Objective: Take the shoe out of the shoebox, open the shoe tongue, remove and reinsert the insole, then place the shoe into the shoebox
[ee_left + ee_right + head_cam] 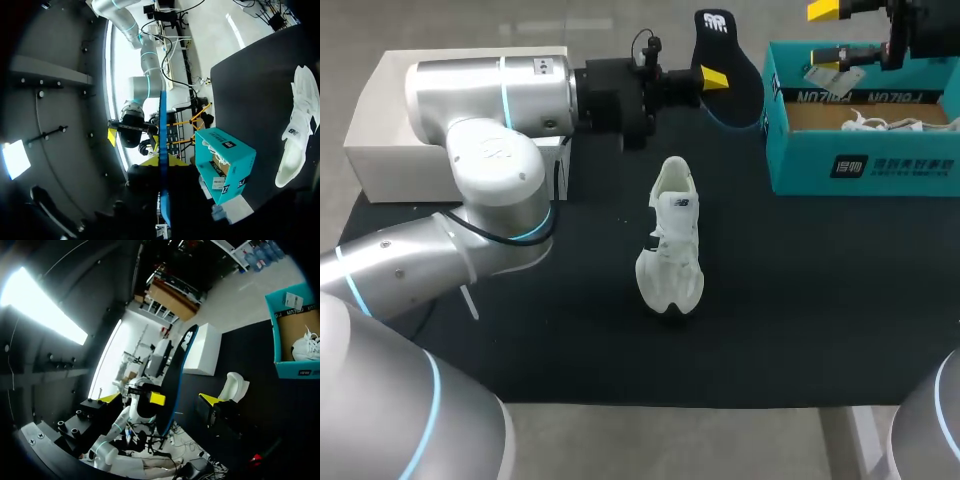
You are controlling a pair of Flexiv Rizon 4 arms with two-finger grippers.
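Insole stage, by the look of it: out of the shoe, not yet back in. Had the left gripper clamped on it, faces pinched at one long edge about mid-length, and held it on end near the tabletop's far edge, between the white box at the far left corner and the shoebox at the far right. Had the right gripper spread and empty above the shoebox, pointed toward the insole. Found the shoe upright mid-tabletop, its length running from far edge to near, well apart from both grippers; saw a second shoe in the shoebox. Judged the insole light, thin and floppy, apt to bend or twist out of a one-edge pinch; better taken across its width near the heel, toe end free to lead. Judged the shoe light, soft in the upper, firmer at heel and sole, apt to skid or roll when pushed; wanted a steadying hold on the heel collar before feeding anything in.
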